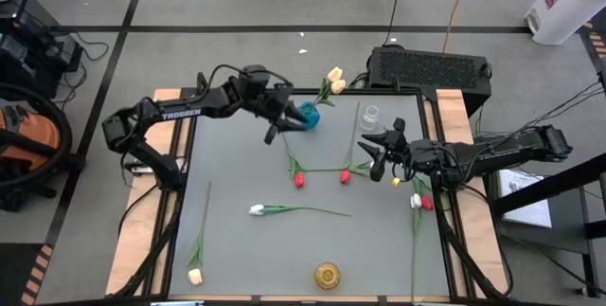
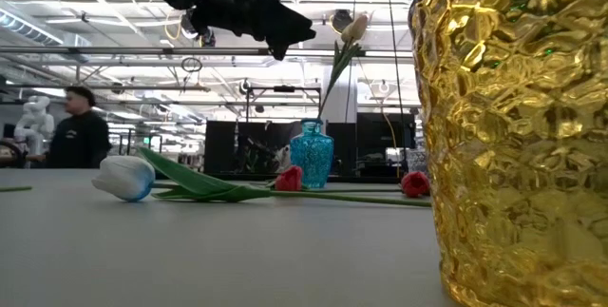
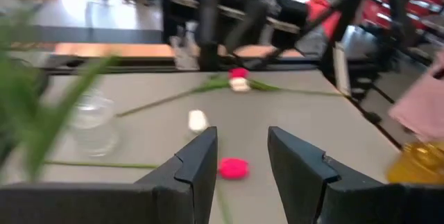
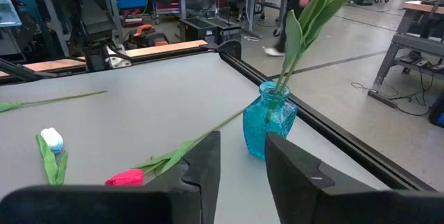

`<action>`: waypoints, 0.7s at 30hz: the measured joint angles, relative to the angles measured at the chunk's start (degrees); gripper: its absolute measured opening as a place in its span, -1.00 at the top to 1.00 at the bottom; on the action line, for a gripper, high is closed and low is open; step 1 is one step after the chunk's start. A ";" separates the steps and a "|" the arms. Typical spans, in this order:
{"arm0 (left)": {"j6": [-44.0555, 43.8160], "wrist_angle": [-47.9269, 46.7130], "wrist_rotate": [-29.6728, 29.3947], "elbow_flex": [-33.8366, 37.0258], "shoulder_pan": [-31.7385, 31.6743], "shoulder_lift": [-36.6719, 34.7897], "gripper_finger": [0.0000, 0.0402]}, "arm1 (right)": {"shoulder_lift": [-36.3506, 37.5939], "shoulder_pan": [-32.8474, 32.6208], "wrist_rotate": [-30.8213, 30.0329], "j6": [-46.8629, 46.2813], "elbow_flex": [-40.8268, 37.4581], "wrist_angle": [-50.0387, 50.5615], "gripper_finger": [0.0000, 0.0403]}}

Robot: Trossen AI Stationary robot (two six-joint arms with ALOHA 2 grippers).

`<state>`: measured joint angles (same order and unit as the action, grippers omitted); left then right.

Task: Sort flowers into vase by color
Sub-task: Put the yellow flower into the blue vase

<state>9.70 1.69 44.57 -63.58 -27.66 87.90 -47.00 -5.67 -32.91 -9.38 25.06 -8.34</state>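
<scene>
the flowers: cream ones stand in the blue vase. left gripper open and empty beside it; descend squarely over a red tulip stem. right gripper also open, empty.

Two cream-yellow artificial tulips stand upright on long green stems in the small blue glass vase at the far side of my surface. Two red tulips lie flat near the middle, buds close together, stems apart. A white tulip lies sideways nearer the front. A cream tulip lies at the front left corner, and a white and red pair lies along the right edge.
</scene>
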 joint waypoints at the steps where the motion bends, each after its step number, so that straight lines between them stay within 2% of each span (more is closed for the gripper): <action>1: 0.55 -0.89 0.01 0.18 0.98 -0.02 0.33 | 0.00 0.00 0.00 0.00 0.00 0.00 0.48; 9: 5.64 -8.99 0.05 0.36 9.16 0.00 0.33 | 0.00 0.00 0.00 0.01 0.00 0.00 0.48; 21: 7.65 -10.33 -1.32 0.36 22.19 0.00 0.33 | 0.00 0.00 0.00 0.02 0.00 0.00 0.48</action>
<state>17.35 -8.64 43.25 -63.22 -5.47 87.90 -47.00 -5.67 -32.91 -9.37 25.06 -8.34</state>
